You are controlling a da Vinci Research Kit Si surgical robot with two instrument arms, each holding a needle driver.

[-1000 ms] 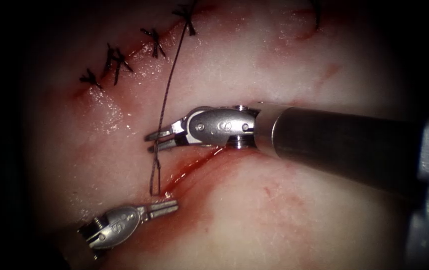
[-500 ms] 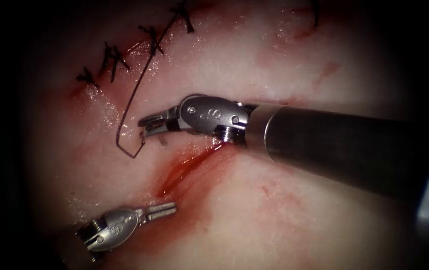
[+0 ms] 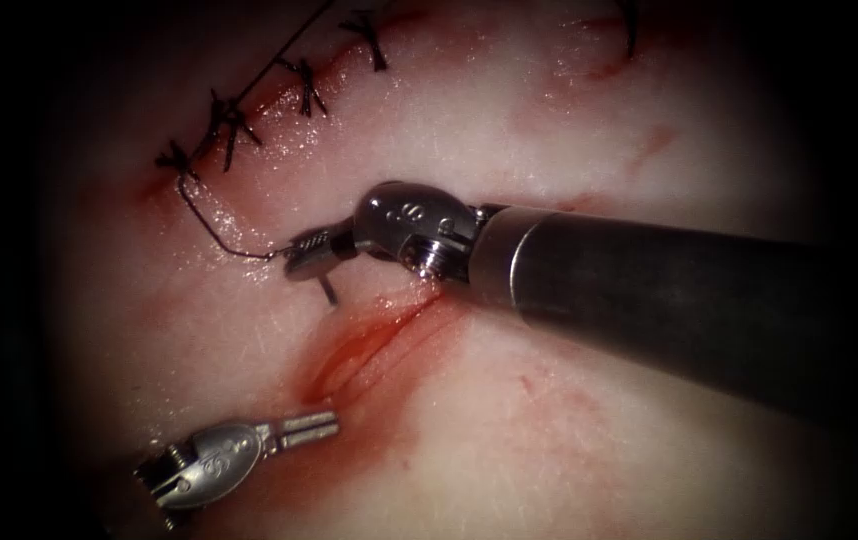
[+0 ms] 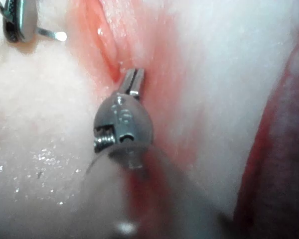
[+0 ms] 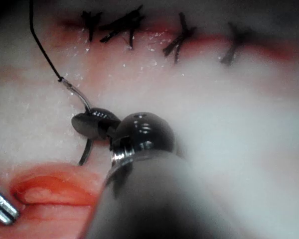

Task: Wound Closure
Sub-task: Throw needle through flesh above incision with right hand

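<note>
Above the open part of the cut (image 3: 364, 345), on its left side, the right tool (image 3: 307, 255) grips the needle (image 5: 84, 127) around mid-curve, clear of the tissue (image 3: 569, 420), with thread (image 3: 211, 222) trailing toward the finished stitches (image 3: 234, 120). Near the cut's lower end, the left tool (image 3: 309, 428) rests with jaws closed on nothing. A sound bite likely needs the tip square to the tissue and the thread kept slack.

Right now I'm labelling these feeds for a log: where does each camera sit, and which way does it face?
Endoscope: above and in front, facing the open red cut in the pale pork tissue; the right tool holds the curved steel needle, the left tool holds nothing.
Left wrist: rides the left arm, looking along its shaft at the left tool.
Right wrist: rides the right arm, facing the right tool, black thread and black knotted stitches.
Shared: all show the cut.
</note>
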